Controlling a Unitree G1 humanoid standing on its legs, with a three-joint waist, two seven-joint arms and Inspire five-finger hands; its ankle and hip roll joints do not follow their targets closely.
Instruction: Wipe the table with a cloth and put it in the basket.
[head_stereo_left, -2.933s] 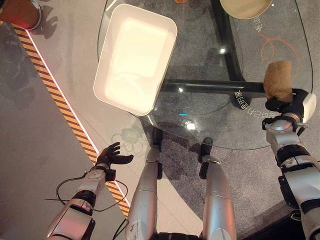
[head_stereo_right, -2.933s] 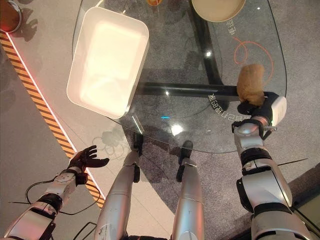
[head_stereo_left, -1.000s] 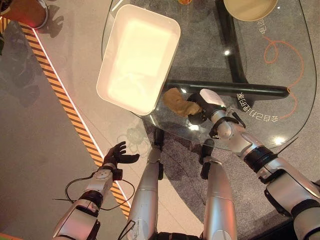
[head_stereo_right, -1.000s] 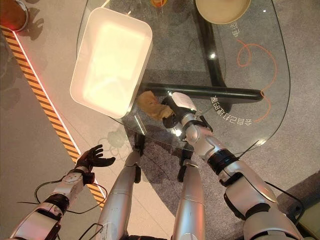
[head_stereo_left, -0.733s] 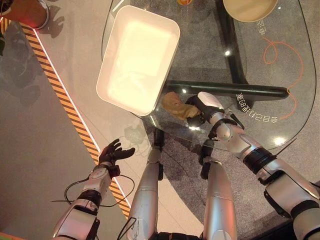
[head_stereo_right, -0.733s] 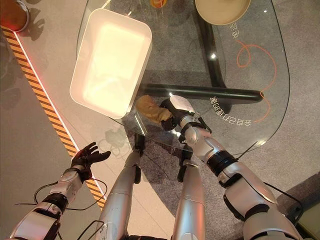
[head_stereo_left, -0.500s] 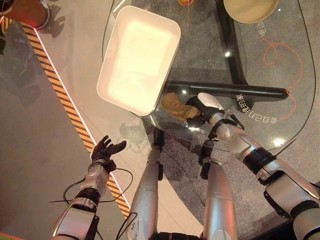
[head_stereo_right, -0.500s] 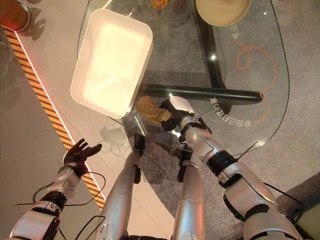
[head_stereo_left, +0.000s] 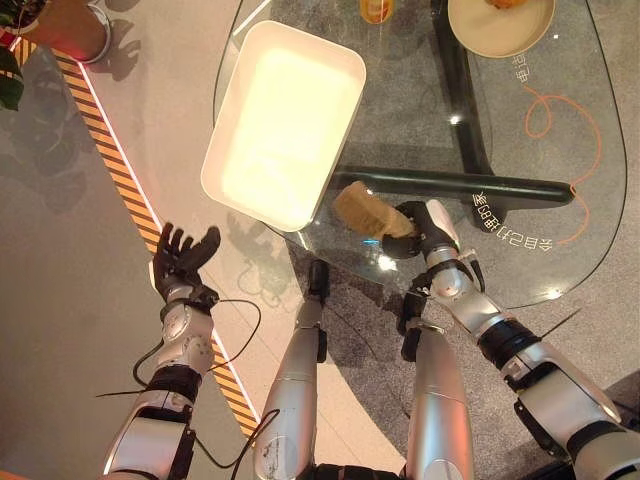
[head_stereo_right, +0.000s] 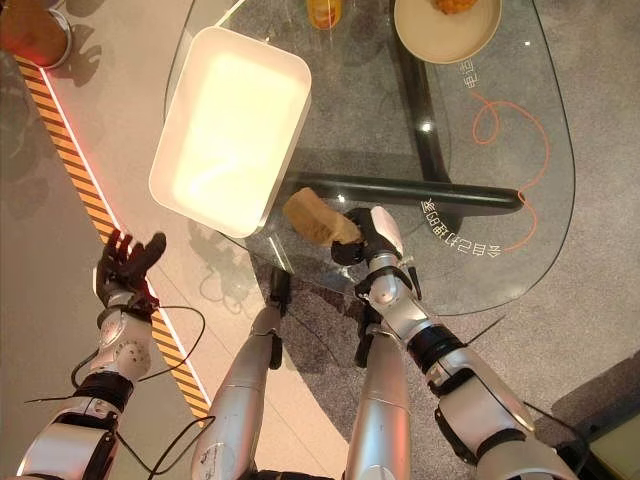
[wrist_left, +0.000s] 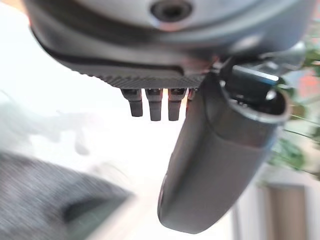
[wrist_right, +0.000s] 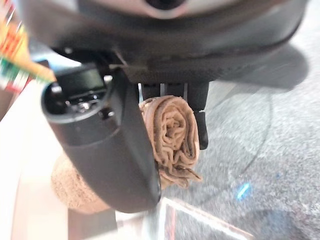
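Note:
A rolled brown cloth (head_stereo_left: 363, 208) is clamped in my right hand (head_stereo_left: 420, 222), thumb and fingers curled round it. In the right wrist view the cloth's roll (wrist_right: 171, 134) shows between the thumb and the fingers (wrist_right: 201, 116). Hand and cloth are over the near edge of the glass table (head_stereo_left: 545, 205), just beside the near corner of the white rectangular basket (head_stereo_left: 226, 190), which is empty. My left hand (head_stereo_left: 182, 262) is raised over the floor to the left of the table, its fingers (wrist_left: 153, 104) straight and spread, holding nothing.
A beige bowl (head_stereo_left: 470, 30) with orange food stands at the table's far side, an orange container (head_stereo_left: 373, 8) beside it. A dark bar (head_stereo_left: 470, 185) runs under the glass. A striped floor line (head_stereo_left: 110, 150) passes on the left, a potted plant (head_stereo_left: 55, 25) beyond it.
My right hand has carried the cloth from the table's right edge across to beside the basket's near corner. The left hand has risen and moved outward to the left.

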